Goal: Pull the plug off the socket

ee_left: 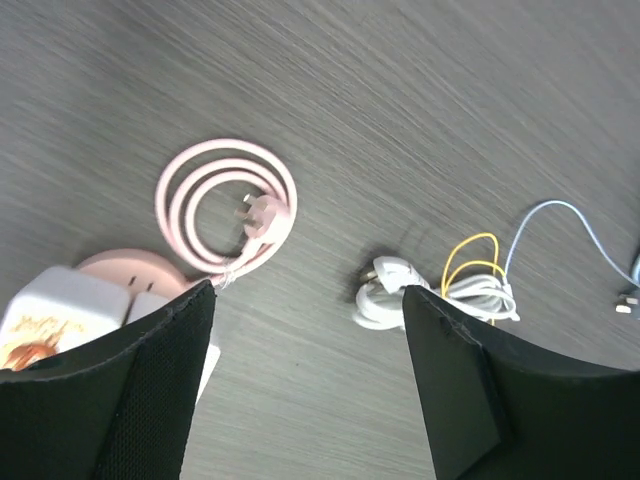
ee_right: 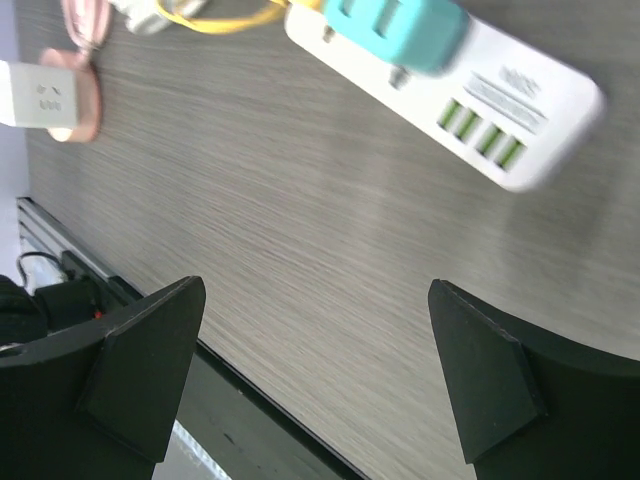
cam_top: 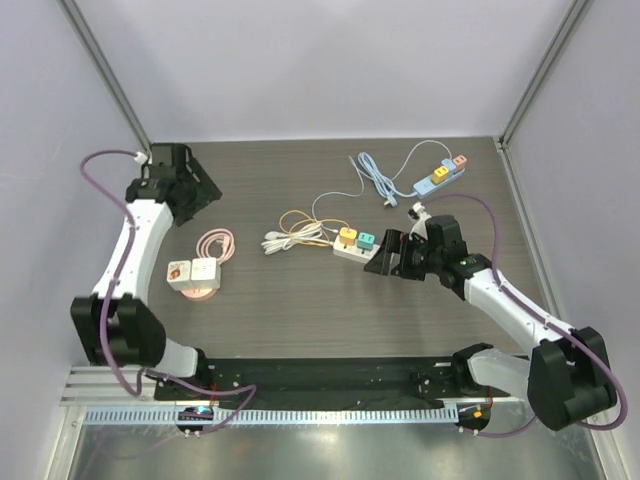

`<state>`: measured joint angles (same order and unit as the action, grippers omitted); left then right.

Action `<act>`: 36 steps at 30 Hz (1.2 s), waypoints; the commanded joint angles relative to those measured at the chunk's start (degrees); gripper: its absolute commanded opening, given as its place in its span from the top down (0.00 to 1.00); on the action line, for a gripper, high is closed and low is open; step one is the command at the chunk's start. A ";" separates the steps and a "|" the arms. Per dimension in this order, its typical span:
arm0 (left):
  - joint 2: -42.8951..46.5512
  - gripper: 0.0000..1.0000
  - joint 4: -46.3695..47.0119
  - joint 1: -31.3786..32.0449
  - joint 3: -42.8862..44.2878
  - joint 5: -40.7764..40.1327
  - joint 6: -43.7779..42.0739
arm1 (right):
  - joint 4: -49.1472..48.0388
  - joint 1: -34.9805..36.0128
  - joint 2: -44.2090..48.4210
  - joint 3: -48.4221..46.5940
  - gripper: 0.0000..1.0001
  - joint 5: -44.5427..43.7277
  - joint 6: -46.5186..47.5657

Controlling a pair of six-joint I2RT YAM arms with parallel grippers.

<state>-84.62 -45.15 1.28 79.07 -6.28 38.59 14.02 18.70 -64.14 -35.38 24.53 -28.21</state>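
Note:
A white power strip [cam_top: 349, 251] lies mid-table with a yellow plug [cam_top: 347, 237] and a teal plug [cam_top: 366, 240] seated in it. My right gripper [cam_top: 381, 257] hovers just right of its end, open and empty. In the right wrist view the strip [ee_right: 505, 105] and teal plug [ee_right: 400, 25] lie beyond the open right gripper [ee_right: 315, 288]. My left gripper [cam_top: 200, 190] is at the far left, open, holding nothing [ee_left: 308, 295]. A pink round socket [cam_top: 199, 288] carries two white adapters [cam_top: 193, 270].
A coiled pink cable [ee_left: 225, 205] lies beside the pink socket [ee_left: 120, 268]. A white cable bundle [cam_top: 285, 242] with a yellow wire lies left of the strip. A second strip [cam_top: 440, 175] with coloured plugs and a blue cable sits at the far right. Walls enclose the table.

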 commanded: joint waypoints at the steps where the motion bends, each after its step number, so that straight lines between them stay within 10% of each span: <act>1: 6.20 0.24 -4.78 -0.92 -4.79 -2.85 -0.10 | -8.12 2.74 -2.21 -4.61 0.00 0.51 -2.53; 12: 19.67 0.51 2.69 -16.39 -24.74 5.93 6.15 | -31.05 25.58 -33.01 -25.77 0.00 -0.72 -15.73; 25: 24.14 0.98 5.77 -19.73 -31.51 1.54 7.73 | -43.55 33.60 -60.92 -49.78 0.00 4.64 -31.47; 36: 28.73 1.00 7.35 -19.74 -36.44 -1.19 10.63 | -45.57 35.35 -70.41 -57.17 0.11 5.70 -35.34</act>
<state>-56.01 -39.79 -18.02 42.22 -5.37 47.99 -27.16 53.58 -133.58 -89.69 29.17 -61.56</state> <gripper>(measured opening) 0.003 0.897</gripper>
